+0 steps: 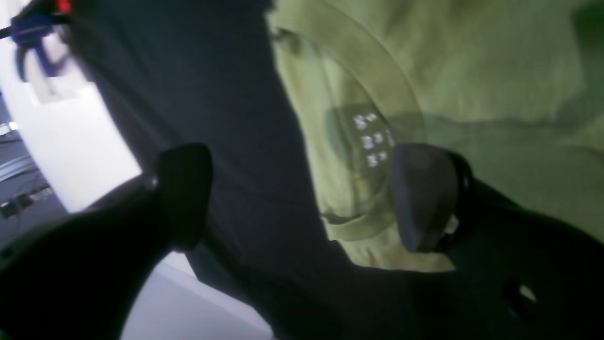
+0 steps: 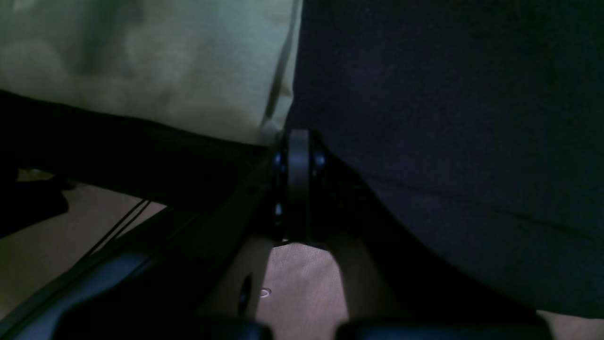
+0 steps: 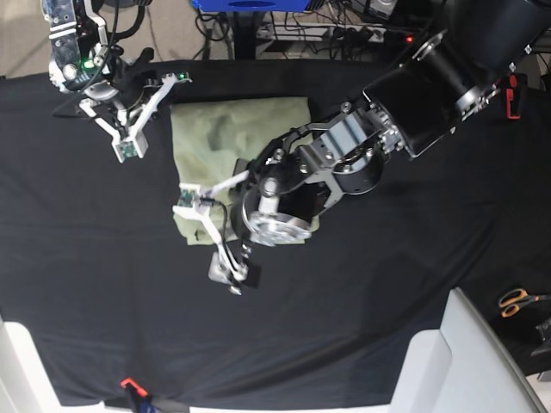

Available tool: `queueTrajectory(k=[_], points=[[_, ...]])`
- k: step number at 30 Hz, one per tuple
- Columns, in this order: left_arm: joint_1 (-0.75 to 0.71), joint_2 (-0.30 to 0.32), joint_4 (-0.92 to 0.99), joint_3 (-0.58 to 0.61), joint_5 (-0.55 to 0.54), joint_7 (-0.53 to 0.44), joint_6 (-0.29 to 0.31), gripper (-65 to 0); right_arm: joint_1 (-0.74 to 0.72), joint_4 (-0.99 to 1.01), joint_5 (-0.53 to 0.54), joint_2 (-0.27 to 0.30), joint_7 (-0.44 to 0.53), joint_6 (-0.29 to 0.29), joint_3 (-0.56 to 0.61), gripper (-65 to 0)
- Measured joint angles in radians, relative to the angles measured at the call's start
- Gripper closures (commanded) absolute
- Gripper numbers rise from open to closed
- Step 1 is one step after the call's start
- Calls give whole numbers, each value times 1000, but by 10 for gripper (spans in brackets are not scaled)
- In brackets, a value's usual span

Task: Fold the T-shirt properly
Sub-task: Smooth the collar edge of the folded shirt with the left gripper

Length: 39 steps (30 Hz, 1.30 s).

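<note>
small white print inside T-shirt (image 1: 495,61) collar, too blurred to read

T-shirt (image 3: 232,138) plain pale sage green, no pattern on the outside; ribbed collar (image 1: 377,75) same green, slightly darker; small white print (image 1: 373,139) inside the neck. Tablecloth (image 3: 387,284) around the T-shirt plain black. Left gripper (image 1: 302,198) black with dark grey pads (image 1: 415,193). Right gripper (image 2: 298,141) black, grey strip down the middle. Scissors (image 3: 516,300) far right of the T-shirt: orange handles. White panels (image 3: 456,366) below the T-shirt at the tablecloth edge. Blue box (image 3: 250,4) above the T-shirt. Small red clip (image 3: 129,384) at the lower tablecloth edge.
</note>
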<state>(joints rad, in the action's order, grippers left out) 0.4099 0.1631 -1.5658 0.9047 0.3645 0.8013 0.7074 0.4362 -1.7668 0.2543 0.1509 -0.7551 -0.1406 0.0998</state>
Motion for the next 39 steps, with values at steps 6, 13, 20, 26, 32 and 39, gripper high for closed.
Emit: queueTrajectory(k=[6,13,20,26,32,39], points=[[-191,38,-53,-211,108,14,-1,0,8,0,0,3,0,1,-7,0],[-353,25,-82,-409,175,-8,-2,0,8,0,-1,6,0,1,-8,0],[-357,26,17,-514,179,-110,-3,0,5,-1,0,3,0,0,-3,0],[-349,23,142,-511,180,-232,0,0,5,-1,-1,3,0,0,-4,0],[-266,-22,248,-510,180,-246,-1,0,6,-1,-1,3,0,0,-1,0],[-147,-45,381,-510,183,-310,-3,0,7,-1,0,0,1,0,0,0]])
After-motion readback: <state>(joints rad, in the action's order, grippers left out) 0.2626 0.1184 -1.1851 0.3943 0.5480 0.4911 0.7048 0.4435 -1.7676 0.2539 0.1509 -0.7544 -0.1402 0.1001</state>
